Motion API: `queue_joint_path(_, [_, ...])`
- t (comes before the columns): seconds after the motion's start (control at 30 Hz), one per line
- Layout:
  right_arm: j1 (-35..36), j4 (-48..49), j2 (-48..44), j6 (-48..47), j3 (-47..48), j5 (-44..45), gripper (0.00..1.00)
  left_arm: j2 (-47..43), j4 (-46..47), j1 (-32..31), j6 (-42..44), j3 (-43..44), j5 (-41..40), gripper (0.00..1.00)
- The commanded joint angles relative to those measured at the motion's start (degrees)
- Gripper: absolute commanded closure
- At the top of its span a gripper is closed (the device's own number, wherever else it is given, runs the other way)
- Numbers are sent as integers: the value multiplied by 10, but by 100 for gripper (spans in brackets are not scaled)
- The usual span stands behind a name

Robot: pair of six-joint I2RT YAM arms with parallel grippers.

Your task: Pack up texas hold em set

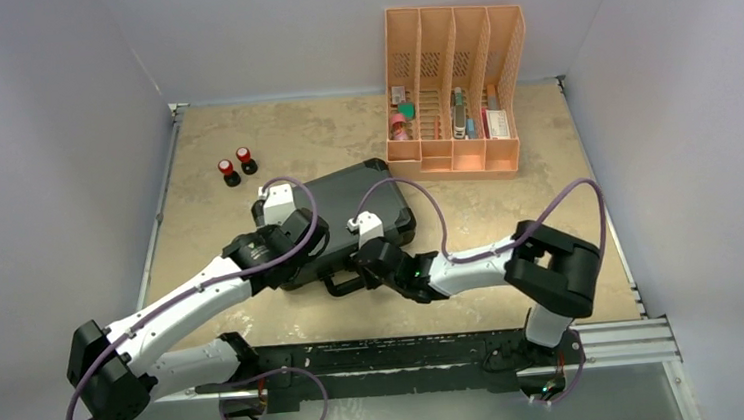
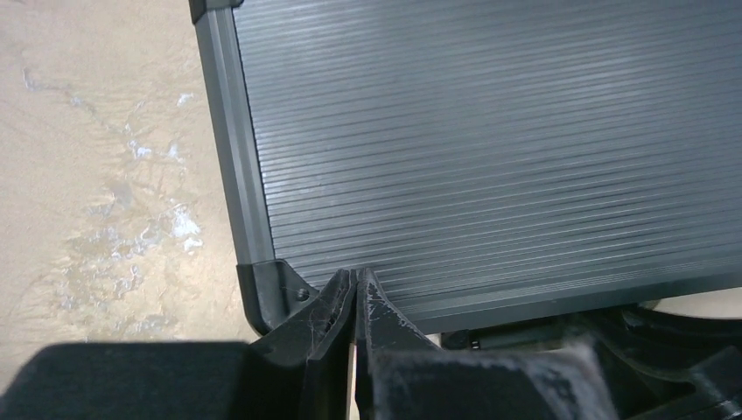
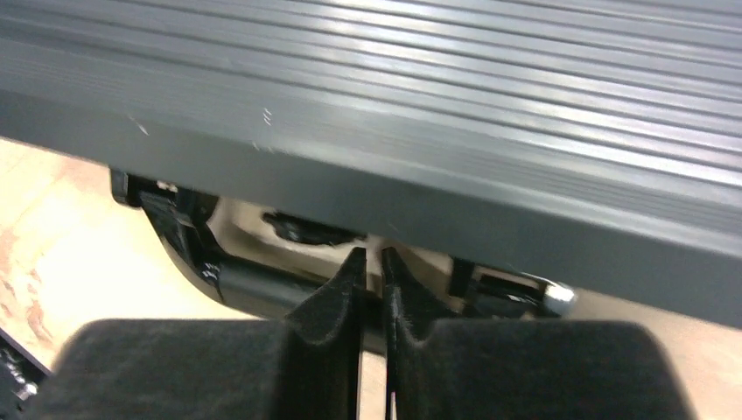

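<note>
Both grippers have their jaws pressed together, holding nothing: the left gripper (image 2: 354,289) at the near left corner of the case (image 1: 349,222), the right gripper (image 3: 373,267) at its near edge by the handle (image 3: 254,289). The case lies shut mid-table, toward the near edge. A push against its latch side could slide it across the table (image 1: 242,140) instead of fastening it, or a fingertip could snag the handle. No writing is readable.

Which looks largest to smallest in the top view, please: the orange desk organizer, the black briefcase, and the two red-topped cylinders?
1. Orange desk organizer: clearly the largest.
2. Black briefcase: second, though the arms cover part of the case.
3. The two red-topped cylinders: by far the smallest, and alike in size.
</note>
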Motion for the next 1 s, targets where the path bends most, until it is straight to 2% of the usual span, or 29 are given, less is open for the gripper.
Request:
queue_joint_path(0.0, [-10, -1, -105, -32, -28, 7, 100, -26, 19, 2, 31, 52, -31, 96])
queue_joint_path(0.07, [-10, -15, -180, -40, -36, -9, 94, -45, 16, 2, 44, 69, -51, 93])
queue_joint_path(0.17, [-10, -71, -289, -37, -34, -3, 77, -89, 18, 2, 65, 88, -80, 88])
queue_joint_path(0.37, [-11, -219, -446, -62, 20, 205, 38, -208, 24, 2, 113, 116, -143, 75])
queue_joint_path(0.5, [-10, -298, -498, -81, 71, 318, 20, -286, 22, 2, 157, 138, -170, 50])
queue_joint_path(0.63, [-11, -358, -529, -80, 122, 395, 8, -328, 3, 2, 185, 171, -190, 46])
queue_joint_path(0.7, [-11, -379, -542, -82, 141, 415, 5, -337, -23, 2, 186, 195, -211, 45])
queue_joint_path(0.83, [-10, -422, -569, -78, 166, 457, 1, -353, -78, 2, 178, 237, -244, 44])
queue_joint_path(0.97, [-11, -455, -600, -54, 185, 481, 1, -372, -101, 2, 179, 260, -261, 36])
